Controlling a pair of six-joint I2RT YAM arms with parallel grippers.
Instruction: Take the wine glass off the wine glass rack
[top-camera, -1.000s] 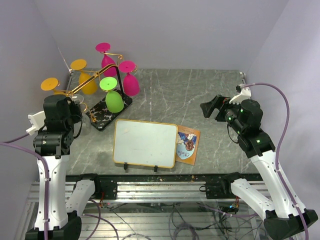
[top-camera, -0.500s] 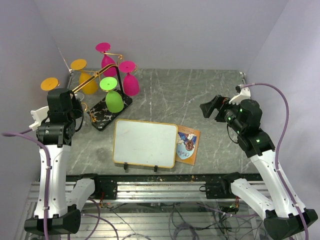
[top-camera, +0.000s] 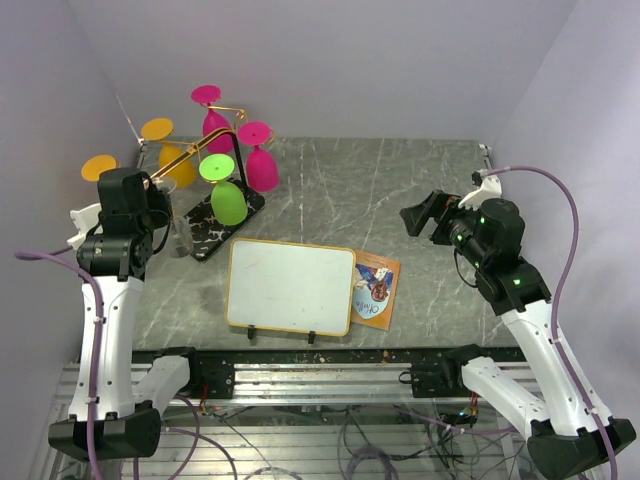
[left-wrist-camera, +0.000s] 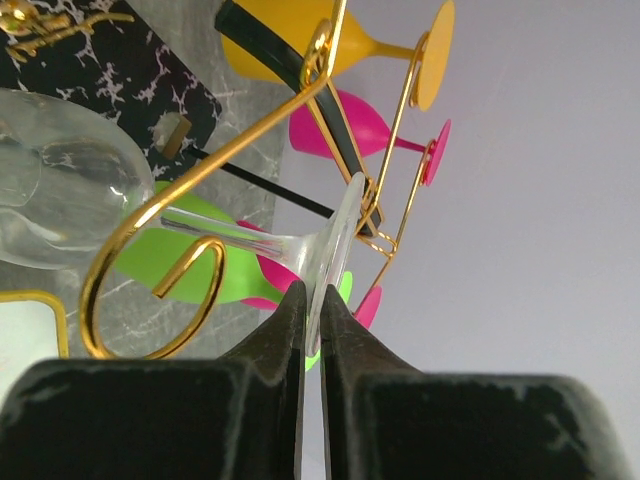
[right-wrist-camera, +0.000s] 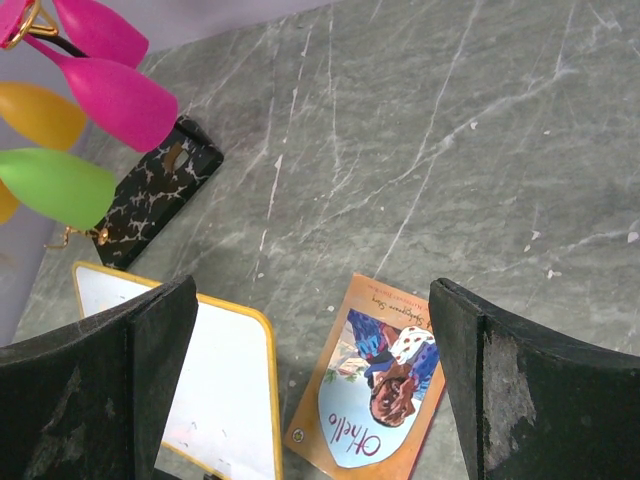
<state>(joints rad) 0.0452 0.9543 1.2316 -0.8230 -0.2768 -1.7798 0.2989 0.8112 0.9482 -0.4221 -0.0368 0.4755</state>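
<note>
I have the left end effector pressed together on the thin rim of the foot of the clear wine glass, which hangs upside down at about 10 o'clock on the bench. Its stem lies across a gold arm of the wine glass rack, just short of the curled end, and its bowl sits low beside the marble-look base. The right end effector is spread wide and idle over at 3 o'clock, above the booklet. The glass is not yet in place, so I judge the job is to slide the foot further in along the wire, away from the open curl, and to let go only once the glass hangs from it. The pinch is on an edge, so the glass could swivel; I would move slowly and straight, keep the stem from snagging on the curl, and steer the bowl away from the base and the green glass hanging next to it.
</note>
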